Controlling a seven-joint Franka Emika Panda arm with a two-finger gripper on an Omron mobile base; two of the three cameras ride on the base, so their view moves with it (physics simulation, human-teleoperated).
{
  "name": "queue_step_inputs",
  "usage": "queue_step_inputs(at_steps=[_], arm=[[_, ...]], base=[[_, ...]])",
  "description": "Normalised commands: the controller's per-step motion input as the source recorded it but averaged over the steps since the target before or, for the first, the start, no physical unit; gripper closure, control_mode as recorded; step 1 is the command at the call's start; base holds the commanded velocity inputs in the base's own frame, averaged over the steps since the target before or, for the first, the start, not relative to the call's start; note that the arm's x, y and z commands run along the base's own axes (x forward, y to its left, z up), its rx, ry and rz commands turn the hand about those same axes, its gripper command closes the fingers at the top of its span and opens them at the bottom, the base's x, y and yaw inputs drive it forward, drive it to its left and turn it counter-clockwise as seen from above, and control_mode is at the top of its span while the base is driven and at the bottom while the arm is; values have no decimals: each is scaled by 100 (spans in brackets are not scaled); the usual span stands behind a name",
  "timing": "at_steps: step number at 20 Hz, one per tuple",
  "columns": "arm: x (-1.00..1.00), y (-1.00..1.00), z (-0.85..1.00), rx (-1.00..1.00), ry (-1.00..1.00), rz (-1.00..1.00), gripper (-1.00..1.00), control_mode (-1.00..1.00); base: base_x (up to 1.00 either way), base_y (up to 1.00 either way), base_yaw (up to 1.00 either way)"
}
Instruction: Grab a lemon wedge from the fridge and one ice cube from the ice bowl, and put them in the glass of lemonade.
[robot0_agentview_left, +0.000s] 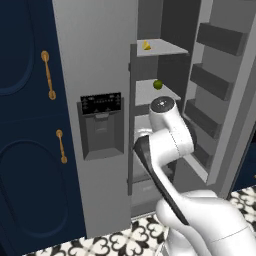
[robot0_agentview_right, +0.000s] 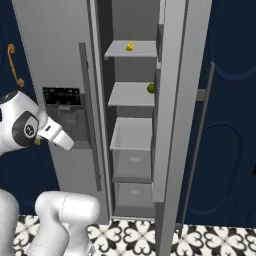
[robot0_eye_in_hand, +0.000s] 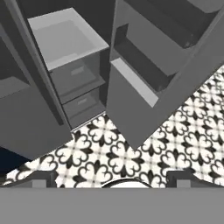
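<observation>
The grey fridge (robot0_agentview_left: 95, 60) (robot0_agentview_right: 50, 50) stands with its right door swung open. On its top shelf lies the tiny yellow lemon wedge (robot0_agentview_left: 146, 45) (robot0_agentview_right: 130, 46). One shelf lower sits a small round green fruit (robot0_agentview_left: 158, 84) (robot0_agentview_right: 151, 88). In the hand view my gripper (robot0_eye_in_hand: 112, 179) is open, its two dark fingertips (robot0_eye_in_hand: 41, 179) far apart with nothing between them. It points down at the fridge's lower drawers (robot0_eye_in_hand: 65, 39) and the floor, well below the lemon wedge's shelf. My bent arm (robot0_agentview_left: 167, 135) rises in front of the open compartment.
The open fridge door (robot0_agentview_left: 220, 75) (robot0_agentview_right: 175, 100) carries dark door bins and juts out on the right. Navy cabinets with gold handles (robot0_agentview_left: 30, 150) (robot0_agentview_right: 235, 100) flank the fridge. Black-and-white patterned tiles (robot0_eye_in_hand: 131, 153) cover the floor. A black dispenser panel (robot0_agentview_left: 101, 104) sits in the shut left door.
</observation>
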Motion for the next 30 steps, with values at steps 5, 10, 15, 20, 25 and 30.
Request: queue_step_inputs(at_steps=[5, 10, 15, 20, 25, 30], arm=[[-34, -11, 0, 2, -9, 21, -100, -100], [-30, -46, 0, 0, -9, 28, -100, -100], [-7, -25, 3, -1, -7, 30, -100, -100], [-7, 0, 1, -2, -1, 22, -100, -100], [-4, 13, -12, -1, 0, 1, -100, -100], [1, 6, -1, 0, -1, -4, -100, -100]], base=[[0, 0, 0], [0, 0, 0], [0, 0, 0], [0, 0, 0], [0, 0, 0], [0, 0, 0]])
